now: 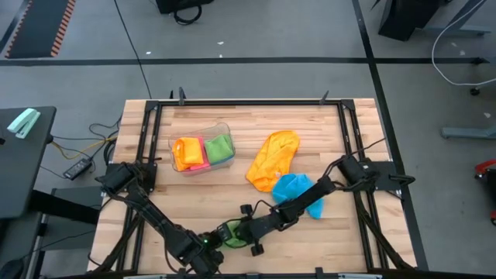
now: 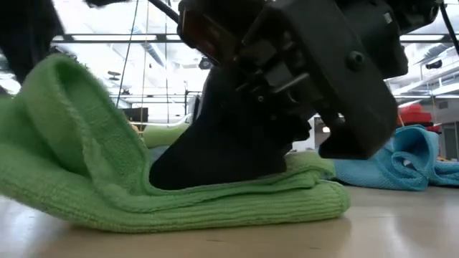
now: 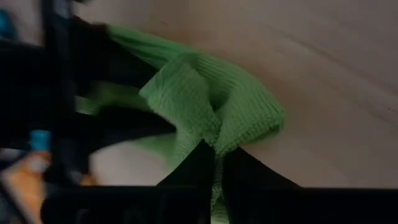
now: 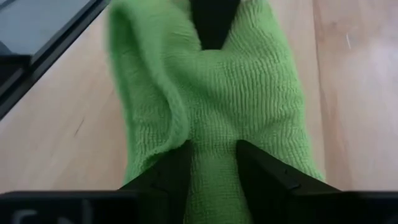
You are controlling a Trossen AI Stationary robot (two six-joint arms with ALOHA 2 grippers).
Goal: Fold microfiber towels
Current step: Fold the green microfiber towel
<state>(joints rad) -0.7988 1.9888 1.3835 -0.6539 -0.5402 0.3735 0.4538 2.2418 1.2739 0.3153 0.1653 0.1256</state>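
green towel (image 1: 230,232) lies at the near edge of the wooden table (image 1: 310,116), between the two grippers, partly folded: the low view shows its layers (image 2: 215,201) stacked flat on the wood with a raised fold standing up on one side. left gripper (image 1: 211,242) sits at the near side of this cloth, and in its wrist view its two dark fingers (image 3: 199,165) are pressed close together, pinching a bunched ridge of the green towel (image 3: 211,112). right gripper (image 1: 246,229) reaches in from the other side; its wrist view shows its fingers (image 4: 261,168) a little apart with a band of the green towel (image 4: 230,93) running between them, resting on it, and the left arm's finger showing beyond the cloth.

farther back on the table, an orange towel (image 1: 273,157) lies crumpled near the middle, and a sky blue towel (image 1: 298,192) lies bunched just beside it, touching its near end and partly under the right arm. the blue one also shows in the low view (image 2: 401,161), behind the green cloth. a clear plastic tub (image 1: 203,149) stands toward the far left of the table, holding a folded orange towel (image 1: 188,150) lying over a pink one (image 1: 198,166), with another folded green towel (image 1: 218,146) beside them.
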